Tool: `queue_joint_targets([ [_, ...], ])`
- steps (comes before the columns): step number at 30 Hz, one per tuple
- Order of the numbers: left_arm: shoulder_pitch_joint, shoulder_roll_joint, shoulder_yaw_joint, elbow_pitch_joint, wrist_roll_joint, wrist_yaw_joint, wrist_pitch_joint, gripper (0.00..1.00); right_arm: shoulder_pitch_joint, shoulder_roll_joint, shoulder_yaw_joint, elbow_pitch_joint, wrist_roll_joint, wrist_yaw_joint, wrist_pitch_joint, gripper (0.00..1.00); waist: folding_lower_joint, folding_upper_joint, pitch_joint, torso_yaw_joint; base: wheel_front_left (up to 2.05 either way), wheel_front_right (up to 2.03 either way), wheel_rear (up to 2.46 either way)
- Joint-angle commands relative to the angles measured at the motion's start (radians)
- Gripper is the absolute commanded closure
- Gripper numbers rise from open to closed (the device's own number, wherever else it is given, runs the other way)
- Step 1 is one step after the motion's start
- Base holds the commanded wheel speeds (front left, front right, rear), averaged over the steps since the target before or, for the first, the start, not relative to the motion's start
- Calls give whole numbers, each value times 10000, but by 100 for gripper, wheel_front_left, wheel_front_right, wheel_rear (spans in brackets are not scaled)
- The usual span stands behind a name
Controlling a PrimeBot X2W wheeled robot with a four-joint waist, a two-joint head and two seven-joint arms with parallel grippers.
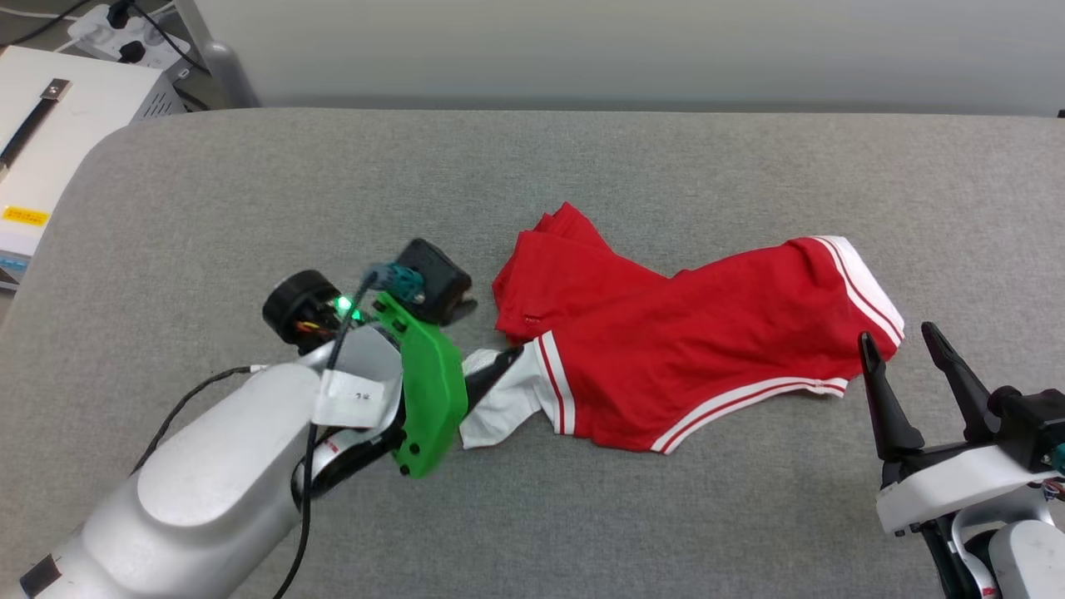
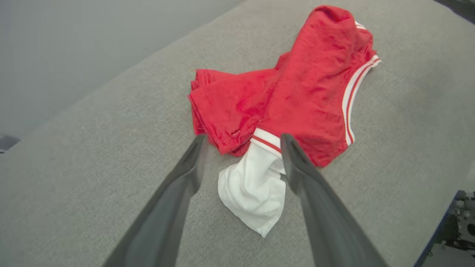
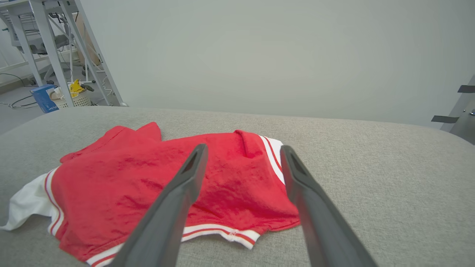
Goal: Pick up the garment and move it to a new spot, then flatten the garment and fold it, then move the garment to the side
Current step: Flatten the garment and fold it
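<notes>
Head view gives us the grey padded desk (image 1: 250,208), with the garment (image 1: 682,349) lying crumpled right of its middle. Our left hand (image 2: 242,136) is spread over the white sleeve (image 2: 252,185), gripping nothing. Our right hand (image 1: 897,333), equally spread and empty, stands beside the striped edge.
</notes>
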Motion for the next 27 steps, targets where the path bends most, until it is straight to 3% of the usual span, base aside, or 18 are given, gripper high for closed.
queue_joint_targets([
  [1,-281,161,-401,-14,-341,-26,360,0,-164,31,21,-53,-95,-9,14,0,0,0,147,-124,0,0,0],
  [6,-777,384,-1900,206,-1106,-26,1262,0,-454,12,151,-75,-71,-9,41,0,0,0,480,-339,0,0,0],
  [12,-1323,306,-3021,1091,-1398,-26,1335,0,-890,91,383,-25,-64,-9,6,0,0,0,1005,-626,0,0,0],
  [23,-1461,128,-3905,2561,-1231,-26,1795,0,-1451,137,514,254,-23,-9,-122,0,0,0,1628,-930,0,0,0],
  [24,-1461,117,-3916,2607,-1147,-26,1778,53,-1465,134,497,282,-22,-9,-134,0,0,0,1628,-921,0,0,0],
  [25,-1450,100,-3929,2609,-889,-26,1513,100,-1457,128,437,358,-28,-9,-159,0,0,0,1561,-858,0,0,0],
  [27,-1635,262,-3930,2484,-605,-26,305,100,-1347,114,329,433,-12,-9,-185,0,0,0,1300,-682,0,0,0],
])
